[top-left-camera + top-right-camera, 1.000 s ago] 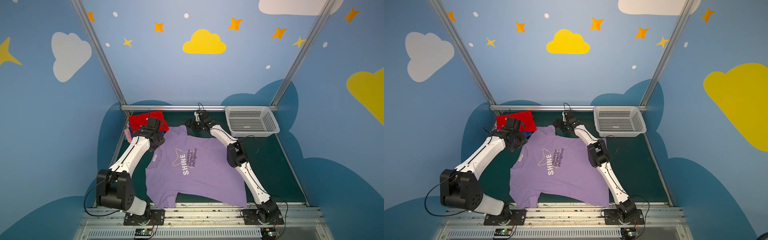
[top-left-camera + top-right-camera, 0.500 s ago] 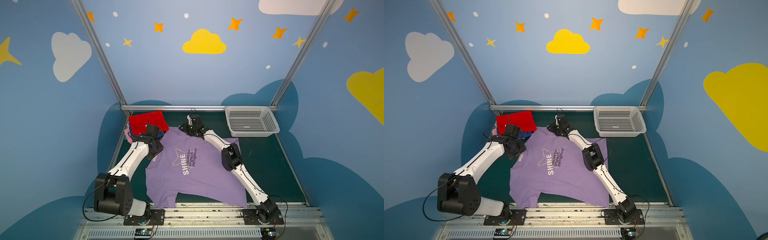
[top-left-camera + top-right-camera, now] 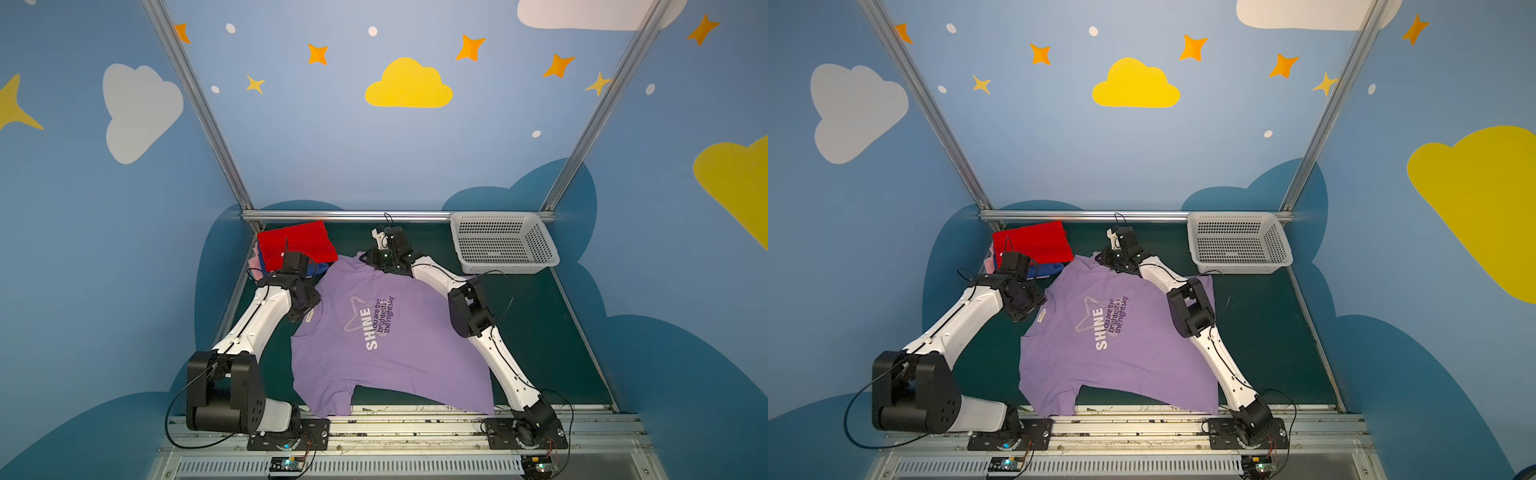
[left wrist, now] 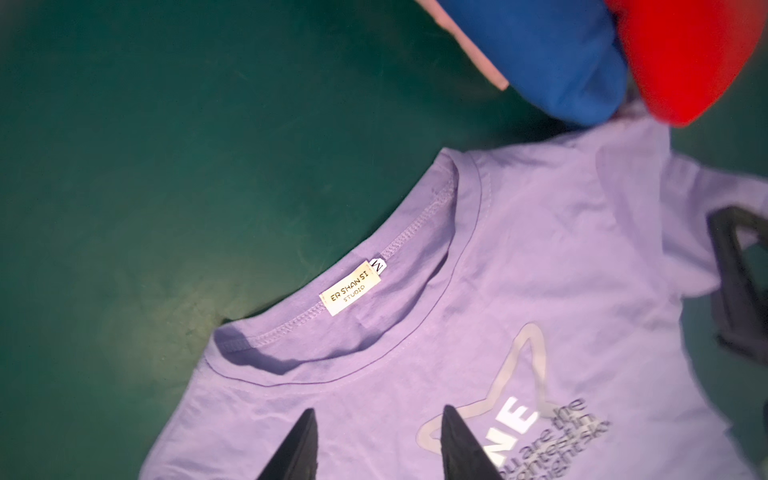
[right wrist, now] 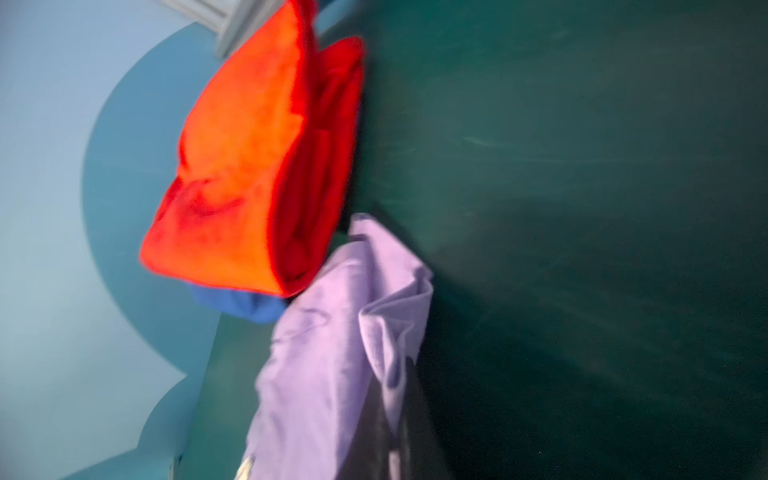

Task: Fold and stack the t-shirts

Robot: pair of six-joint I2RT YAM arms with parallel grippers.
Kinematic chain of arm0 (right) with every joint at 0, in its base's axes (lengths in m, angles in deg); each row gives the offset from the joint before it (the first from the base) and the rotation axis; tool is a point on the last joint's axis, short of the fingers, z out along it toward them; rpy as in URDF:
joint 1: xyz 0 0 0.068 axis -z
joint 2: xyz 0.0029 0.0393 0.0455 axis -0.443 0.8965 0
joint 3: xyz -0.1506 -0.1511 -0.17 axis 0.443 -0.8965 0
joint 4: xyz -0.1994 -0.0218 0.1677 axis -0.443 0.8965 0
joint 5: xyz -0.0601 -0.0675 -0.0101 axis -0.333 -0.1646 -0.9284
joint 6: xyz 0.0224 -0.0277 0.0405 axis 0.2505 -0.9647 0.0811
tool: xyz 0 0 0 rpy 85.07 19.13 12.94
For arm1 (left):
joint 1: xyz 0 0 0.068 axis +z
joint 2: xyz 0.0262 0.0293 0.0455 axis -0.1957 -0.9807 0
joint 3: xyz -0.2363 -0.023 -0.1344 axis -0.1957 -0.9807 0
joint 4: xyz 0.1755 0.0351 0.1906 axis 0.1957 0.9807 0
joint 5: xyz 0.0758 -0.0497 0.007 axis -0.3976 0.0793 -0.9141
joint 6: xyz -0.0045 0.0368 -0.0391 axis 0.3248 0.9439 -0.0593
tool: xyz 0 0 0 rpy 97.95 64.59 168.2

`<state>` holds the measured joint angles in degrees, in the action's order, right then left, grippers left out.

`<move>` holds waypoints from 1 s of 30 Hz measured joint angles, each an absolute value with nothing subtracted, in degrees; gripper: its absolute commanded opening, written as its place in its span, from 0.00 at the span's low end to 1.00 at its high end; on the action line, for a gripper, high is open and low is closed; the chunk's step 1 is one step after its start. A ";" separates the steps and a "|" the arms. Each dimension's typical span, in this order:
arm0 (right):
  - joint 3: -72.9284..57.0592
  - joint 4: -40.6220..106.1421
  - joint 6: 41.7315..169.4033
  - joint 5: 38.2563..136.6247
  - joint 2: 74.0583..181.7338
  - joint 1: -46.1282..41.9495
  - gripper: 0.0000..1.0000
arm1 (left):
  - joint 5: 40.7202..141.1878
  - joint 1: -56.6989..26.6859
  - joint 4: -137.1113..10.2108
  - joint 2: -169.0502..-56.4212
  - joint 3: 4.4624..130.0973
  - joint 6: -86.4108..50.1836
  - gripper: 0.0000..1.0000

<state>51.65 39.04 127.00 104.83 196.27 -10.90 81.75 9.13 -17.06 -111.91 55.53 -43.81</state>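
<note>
The lavender t-shirt (image 3: 386, 345) (image 3: 1121, 353) lies spread face up on the green table in both top views. Its collar and label (image 4: 351, 297) point left. My left gripper (image 4: 379, 409) (image 3: 309, 309) hovers just over the chest below the collar. It is open, with nothing between its fingers. My right gripper (image 3: 370, 259) (image 5: 399, 374) is at the shirt's far sleeve and shut on a bunched fold of lavender cloth (image 5: 390, 307). At the far left stand folded t-shirts in a stack: red (image 3: 297, 245) on top, blue (image 4: 548, 54) beneath, pink (image 4: 478, 54) at the bottom.
A white perforated basket (image 3: 536, 249) stands at the far right corner. A metal rail (image 3: 353, 216) runs along the back, and the table's front edge rail (image 3: 415, 415) touches the shirt's hem. The stack's edge meets the lavender shoulder.
My right gripper moved left to the far sleeve and shut on it. My left arm drew nearer along the collar, and its jaws spread wider.
</note>
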 measured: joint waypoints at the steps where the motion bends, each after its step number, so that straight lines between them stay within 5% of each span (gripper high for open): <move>1: 51.10 38.65 126.30 105.38 195.12 -11.09 0.00 | 82.73 9.68 -17.39 -112.06 55.92 -43.77 0.67; 7: 50.93 35.50 123.88 107.61 192.03 -12.23 0.00 | 89.55 10.75 -23.64 -118.80 66.92 -44.14 0.74; 18: 50.95 34.71 121.63 108.74 192.01 -13.23 0.00 | 99.52 9.20 -32.05 -148.43 90.28 -51.31 0.75; 30: 47.30 33.73 118.98 109.03 191.99 -12.91 0.00 | 101.31 7.51 -31.24 -156.13 101.32 -57.45 0.75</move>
<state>47.30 33.73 118.98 109.03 191.99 -12.91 101.31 7.51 -31.24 -156.13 101.32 -57.45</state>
